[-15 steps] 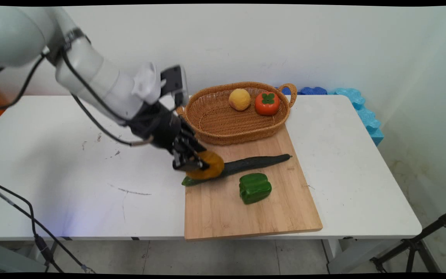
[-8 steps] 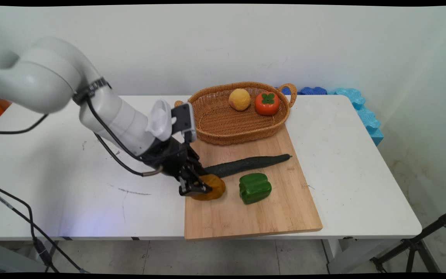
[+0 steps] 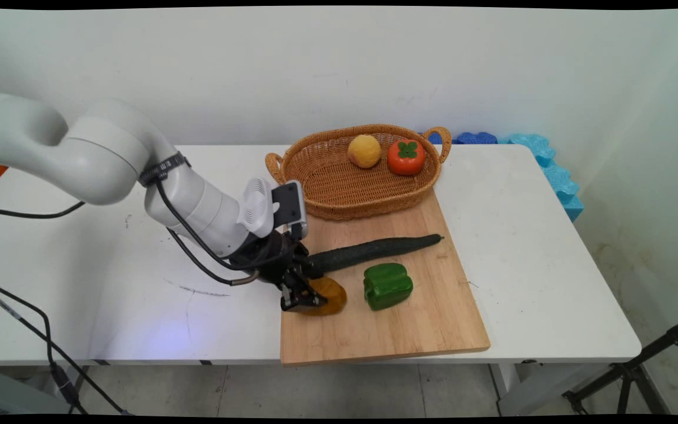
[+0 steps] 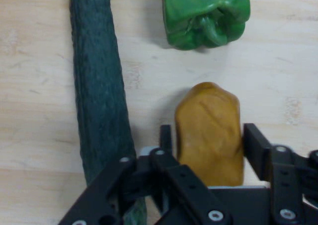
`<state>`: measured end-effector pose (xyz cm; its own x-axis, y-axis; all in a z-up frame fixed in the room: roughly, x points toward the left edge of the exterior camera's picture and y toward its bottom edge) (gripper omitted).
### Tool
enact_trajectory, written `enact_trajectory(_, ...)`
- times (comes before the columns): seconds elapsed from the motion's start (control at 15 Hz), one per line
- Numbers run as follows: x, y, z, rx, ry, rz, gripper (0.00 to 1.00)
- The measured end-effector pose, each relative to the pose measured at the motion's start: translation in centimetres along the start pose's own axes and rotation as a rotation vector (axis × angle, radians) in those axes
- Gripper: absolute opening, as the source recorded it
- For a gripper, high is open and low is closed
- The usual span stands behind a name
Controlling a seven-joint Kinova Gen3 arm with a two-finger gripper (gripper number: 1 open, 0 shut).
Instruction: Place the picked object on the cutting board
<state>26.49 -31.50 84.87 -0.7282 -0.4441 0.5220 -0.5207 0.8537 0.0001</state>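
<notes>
Gripper (image 3: 303,300) low over the near-left corner of the wooden cutting board (image 3: 409,330), fingers (image 4: 256,145) set on either side of a brownish-orange lumpy item, potato-like (image 4: 211,138). In the hand view the left finger sits tight against the potato's side; the right finger looks touching or just off it, so grasp reads as closed on the potato, though a thin gap on that side can't be ruled out. Potato appears to rest on the board surface; contact underneath can't be confirmed.

From the potato in the main view: dark green cucumber (image 3: 374,250) at about 1 o'clock, lying long and slanted across the board, its left end just beside the gripper's linkage. Green bell pepper (image 3: 388,285) at 3 o'clock, near but apart from the potato, on the board. Woven wicker basket (image 3: 327,194) at 12 to 1 o'clock, at the board's far edge, its rim overlapping the board. Inside the basket, toward its far side: a yellow-orange round fruit (image 3: 364,151) and a red-orange persimmon with green calyx (image 3: 406,156), side by side, close or touching.

Board lies on the white table (image 3: 80,265), reaching the table's near edge. Blue foam pieces (image 3: 545,165) behind the table's far-right corner, at 2 o'clock.
</notes>
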Motion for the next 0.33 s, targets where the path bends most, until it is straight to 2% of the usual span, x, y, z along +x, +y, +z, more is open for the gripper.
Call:
enact_trajectory(0.07, -0.08, 0.02, 0.23, 0.0, 0.002, 0.001, 1.0)
enact_trajectory(0.33, 0.09, 0.05, 0.1, -0.002, 0.027, 0.008, 1.0)
